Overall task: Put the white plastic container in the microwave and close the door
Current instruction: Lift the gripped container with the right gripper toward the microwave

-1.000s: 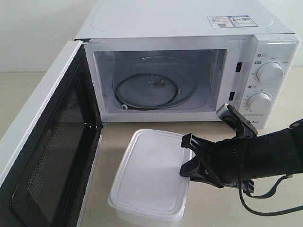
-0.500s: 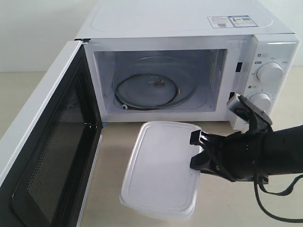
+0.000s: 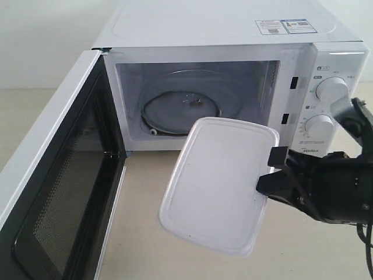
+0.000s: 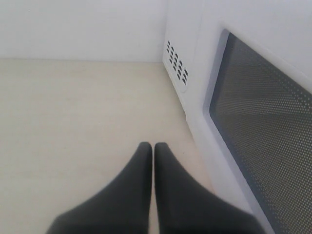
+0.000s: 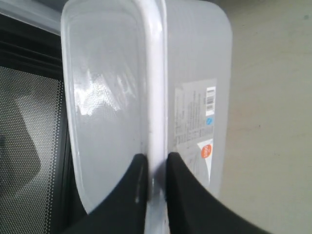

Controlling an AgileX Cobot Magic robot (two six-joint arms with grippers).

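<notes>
The white plastic container hangs tilted in the air in front of the microwave, its lid facing the camera. My right gripper is shut on the container's rim at its right edge; the right wrist view shows the rim pinched between the fingers of that gripper, with the label on the side wall. The door stands wide open at the left, and the cavity with its glass turntable is bare. My left gripper is shut on nothing, beside the door's mesh window.
The two dials sit on the microwave's right panel, close behind my right arm. Stickers lie on the microwave's top. The beige tabletop stretches below the container. Vent slots show on the microwave's side.
My right gripper has lifted the container off the table, tilted it up and carried it right. The door has not moved.
</notes>
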